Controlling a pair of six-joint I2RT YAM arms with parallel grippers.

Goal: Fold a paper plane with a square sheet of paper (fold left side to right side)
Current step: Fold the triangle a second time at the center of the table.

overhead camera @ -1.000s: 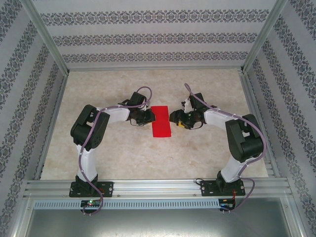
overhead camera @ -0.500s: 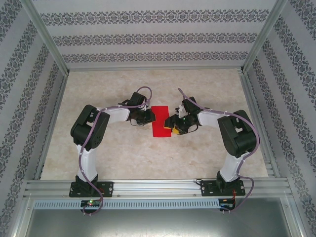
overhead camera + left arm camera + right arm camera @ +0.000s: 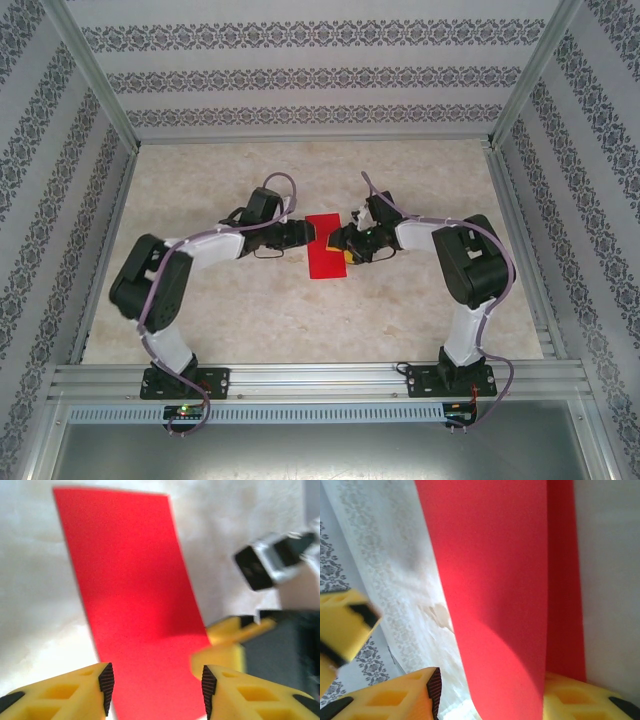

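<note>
The square sheet of paper (image 3: 325, 258) lies folded into a narrow red rectangle on the table's middle. My left gripper (image 3: 306, 236) is at its left edge and my right gripper (image 3: 340, 246) at its right edge. In the left wrist view the sheet (image 3: 130, 590) runs up from between my open left gripper (image 3: 157, 687), whose pads stand apart on either side of it. In the right wrist view a raised red layer (image 3: 495, 580) passes between the fingers of my right gripper (image 3: 492, 685). It lies against the right finger (image 3: 570, 697), with a gap to the left pad (image 3: 434, 690).
The pale marbled table (image 3: 250, 310) is boxed in by patterned walls (image 3: 60, 200) and an aluminium rail (image 3: 320, 380) at the front. The right arm's yellow finger (image 3: 225, 640) crowds the sheet's edge in the left wrist view.
My left gripper has opened and its arm's elbow has swung out to the left. My right gripper has moved left onto the sheet's right edge, its jaws narrowing.
</note>
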